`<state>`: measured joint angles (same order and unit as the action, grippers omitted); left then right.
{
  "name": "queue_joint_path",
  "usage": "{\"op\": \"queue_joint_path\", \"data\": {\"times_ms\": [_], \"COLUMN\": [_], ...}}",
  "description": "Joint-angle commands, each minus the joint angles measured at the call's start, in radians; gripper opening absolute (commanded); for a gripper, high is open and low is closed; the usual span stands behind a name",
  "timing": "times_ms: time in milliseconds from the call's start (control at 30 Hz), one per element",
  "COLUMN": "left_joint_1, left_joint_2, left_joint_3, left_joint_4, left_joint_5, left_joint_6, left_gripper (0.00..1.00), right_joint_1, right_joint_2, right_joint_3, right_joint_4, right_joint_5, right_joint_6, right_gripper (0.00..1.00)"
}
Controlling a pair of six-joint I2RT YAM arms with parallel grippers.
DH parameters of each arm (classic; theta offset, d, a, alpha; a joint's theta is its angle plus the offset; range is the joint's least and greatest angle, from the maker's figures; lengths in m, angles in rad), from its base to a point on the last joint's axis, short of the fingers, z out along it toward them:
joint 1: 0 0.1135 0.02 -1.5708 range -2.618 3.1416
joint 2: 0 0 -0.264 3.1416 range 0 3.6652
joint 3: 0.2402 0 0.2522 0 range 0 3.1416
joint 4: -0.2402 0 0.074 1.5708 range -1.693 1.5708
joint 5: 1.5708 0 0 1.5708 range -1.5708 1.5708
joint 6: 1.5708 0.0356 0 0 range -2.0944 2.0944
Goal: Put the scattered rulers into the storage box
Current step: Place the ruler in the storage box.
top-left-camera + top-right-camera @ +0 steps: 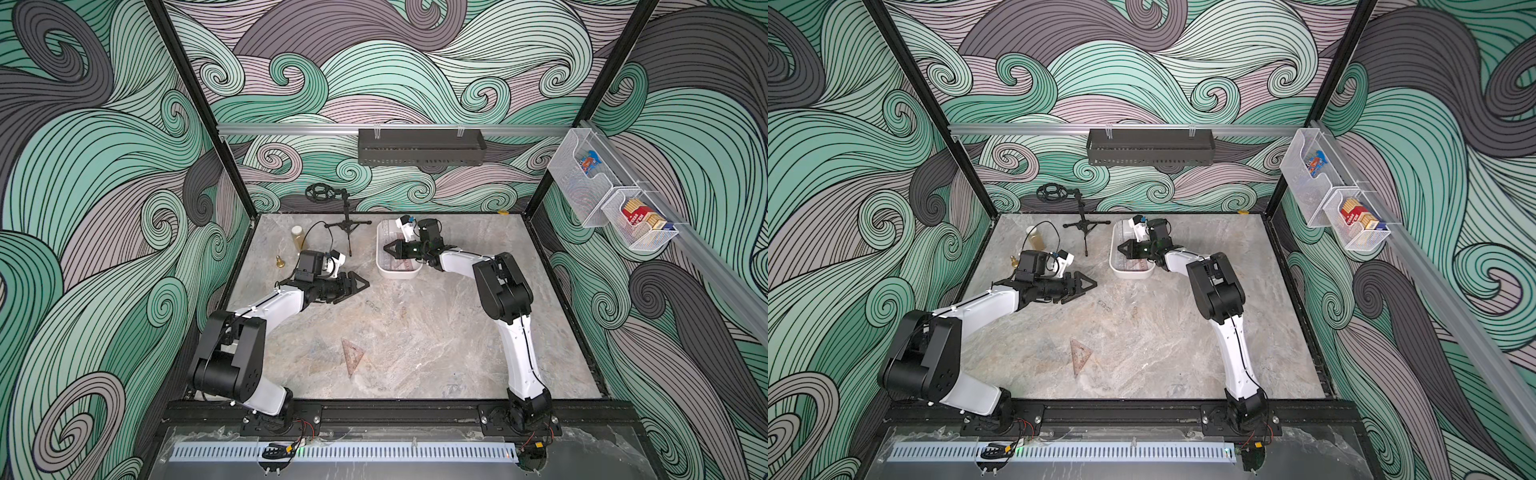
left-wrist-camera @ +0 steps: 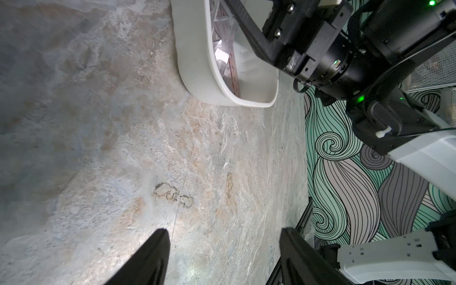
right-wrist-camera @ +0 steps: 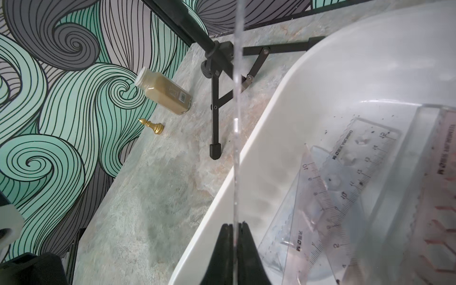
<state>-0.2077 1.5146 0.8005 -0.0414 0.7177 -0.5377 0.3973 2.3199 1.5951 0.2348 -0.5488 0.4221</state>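
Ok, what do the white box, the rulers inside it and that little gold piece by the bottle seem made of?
Storage box: likely plastic; smooth opaque white, rounded moulded rim, soft sheen.
Rulers: thin see-through plastic, clear and pinkish; the box floor shows through them.
Gold piece: shiny gold finish with highlights; metal or painted plastic, cannot tell.

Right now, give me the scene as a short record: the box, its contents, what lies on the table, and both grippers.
storage box: white, on the far part of the table
in box: clear straight ruler, clear set square, pinkish ruler
right gripper: over the box, shut on a thin clear piece seen edge-on, shape not readable
left gripper: open, empty, above bare table
on table: pinkish set square, lying flat nearer the front
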Motion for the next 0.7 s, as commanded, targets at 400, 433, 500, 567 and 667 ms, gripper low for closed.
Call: {"op": "queue_joint_path", "data": {"times_ms": [400, 433, 500, 567, 667], "left_joint_1": [0.027, 0.028, 0.031, 0.036, 0.042], "left_joint_2": [-0.001, -0.005, -0.01, -0.018, -0.058], "left_joint_3": [-0.017, -0.016, -0.017, -0.024, -0.05], "left_joint_4": [-0.009, -0.013, -0.037, -0.076, -0.138], "left_joint_5": [-0.003, -0.009, -0.031, -0.063, -0.123], "left_joint_6": [0.018, 0.02, 0.024, 0.024, 0.029], "left_gripper": [0.74, 0.74, 0.74, 0.73, 0.73], "right_joint_1": [-0.02, -0.019, -0.018, 0.004, 0.073], "right_joint_2": [-0.035, -0.046, -0.085, -0.169, -0.355], "right_joint_3": [0.06, 0.064, 0.062, 0.003, -0.192], "right_joint_4": [-0.122, -0.151, -0.173, -0.181, -0.163], "right_joint_5": [0.072, 0.075, 0.073, 0.09, 0.183], "right_joint_6": [-0.097, -0.103, -0.111, -0.124, -0.144], "right_gripper": [0.3, 0.31, 0.32, 0.32, 0.33]}}
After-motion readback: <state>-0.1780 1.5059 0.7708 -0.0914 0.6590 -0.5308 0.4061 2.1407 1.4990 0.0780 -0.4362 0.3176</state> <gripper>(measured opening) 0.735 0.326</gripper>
